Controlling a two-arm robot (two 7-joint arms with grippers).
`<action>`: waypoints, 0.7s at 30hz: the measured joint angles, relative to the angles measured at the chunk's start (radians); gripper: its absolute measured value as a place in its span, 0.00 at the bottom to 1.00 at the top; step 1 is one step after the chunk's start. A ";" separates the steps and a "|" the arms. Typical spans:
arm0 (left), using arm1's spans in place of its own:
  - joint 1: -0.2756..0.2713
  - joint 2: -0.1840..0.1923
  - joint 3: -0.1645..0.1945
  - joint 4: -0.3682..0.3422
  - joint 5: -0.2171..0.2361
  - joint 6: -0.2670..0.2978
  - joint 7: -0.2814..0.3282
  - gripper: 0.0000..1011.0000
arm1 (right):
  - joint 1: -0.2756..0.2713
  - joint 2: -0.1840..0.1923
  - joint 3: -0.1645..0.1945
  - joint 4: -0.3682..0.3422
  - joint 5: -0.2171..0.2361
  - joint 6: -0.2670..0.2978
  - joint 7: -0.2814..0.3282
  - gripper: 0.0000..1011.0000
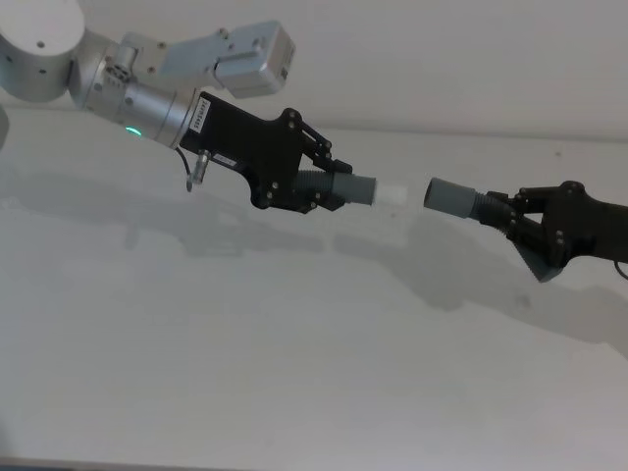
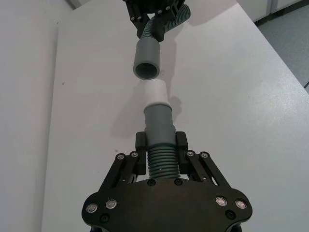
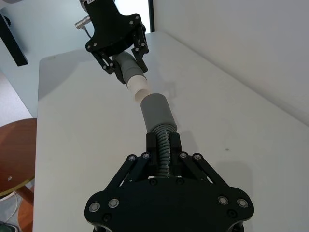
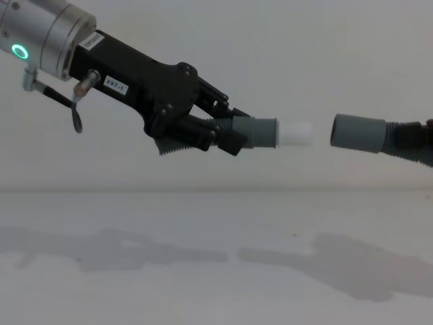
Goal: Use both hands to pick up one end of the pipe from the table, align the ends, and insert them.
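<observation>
**Tip faces socket across a short gap**

The left gripper (image 1: 329, 186) pinches the tip hose (image 2: 161, 162) behind its white tip (image 1: 391, 193). The right gripper (image 1: 510, 211) pinches the socket hose (image 3: 163, 145) behind its socket cuff (image 1: 449, 195). Both hang above the surface (image 1: 294, 353), axes nearly in line (socket slightly angled).

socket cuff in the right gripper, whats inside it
The socket cuff looks hollow: the left wrist view shows its open mouth with nothing in it. The white tip faces it across a gap, not inserted. Deeper in, its bore is dark and hidden.
</observation>
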 joint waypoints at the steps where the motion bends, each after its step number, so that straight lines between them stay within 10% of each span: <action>1: 0.000 0.000 0.000 0.001 0.000 0.000 0.000 0.34 | 0.000 0.000 0.000 0.000 0.000 0.000 0.000 0.15; 21: -0.016 -0.007 0.018 0.016 -0.002 -0.004 0.003 0.34 | 0.000 0.016 -0.020 -0.006 -0.003 0.004 -0.004 0.15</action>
